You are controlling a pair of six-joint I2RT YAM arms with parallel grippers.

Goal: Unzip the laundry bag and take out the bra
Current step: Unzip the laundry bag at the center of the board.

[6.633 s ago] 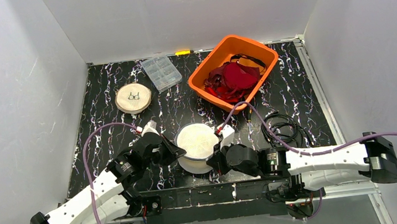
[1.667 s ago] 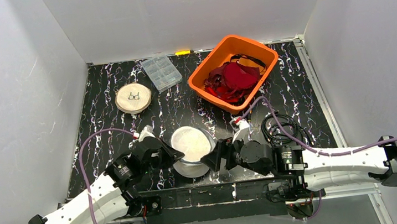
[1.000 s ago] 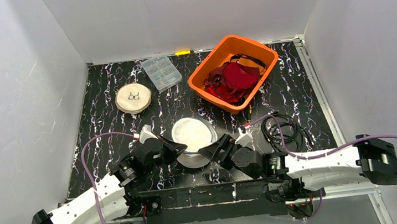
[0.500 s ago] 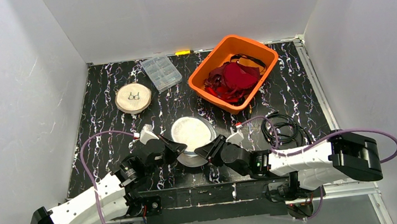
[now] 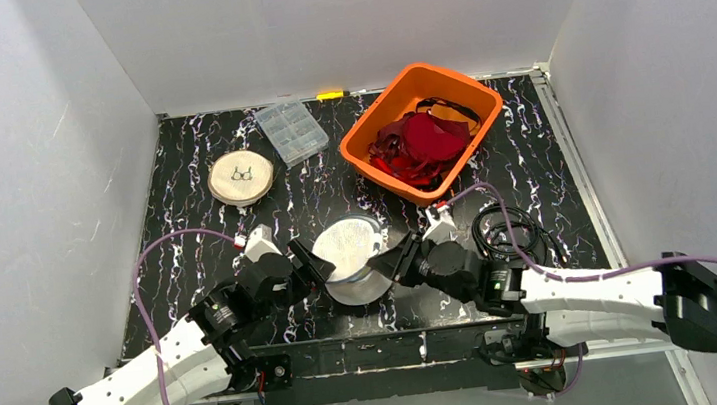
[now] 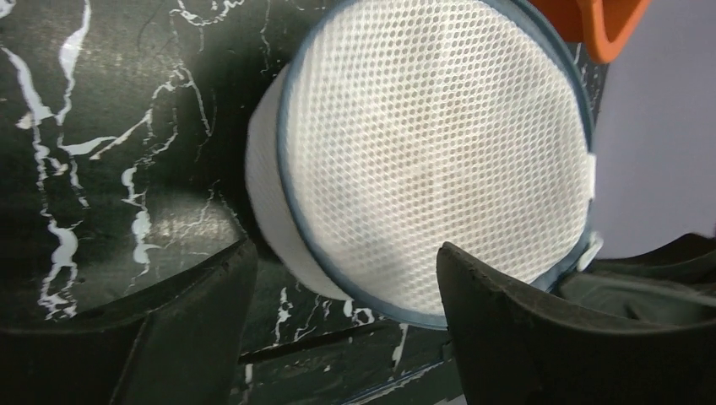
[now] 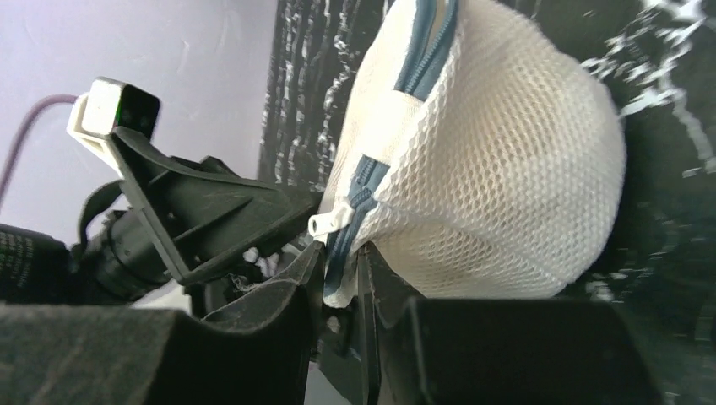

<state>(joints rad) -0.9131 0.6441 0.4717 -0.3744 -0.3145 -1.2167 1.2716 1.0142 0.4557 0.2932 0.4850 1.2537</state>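
Black marbled table (image 5: 528, 134) carries: mesh laundry bag (image 5: 349, 249) near centre, orange bin (image 5: 370, 156) far right, clear organizer box (image 5: 292, 132) far centre, round wooden disc (image 5: 241, 178) far left, cable coil (image 5: 508, 232) near right.

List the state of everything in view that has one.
laundry bag: standing upright on its base
zipper: closed
left gripper: jaws open beside laundry bag
right gripper: jaws slightly open at laundry bag zipper
orange bin: holds red garments
cable: coiled

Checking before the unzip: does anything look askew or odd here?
No, the laundry bag stands upright on its base: the right gripper is slightly open at its zipper seam, the left gripper open beside it.
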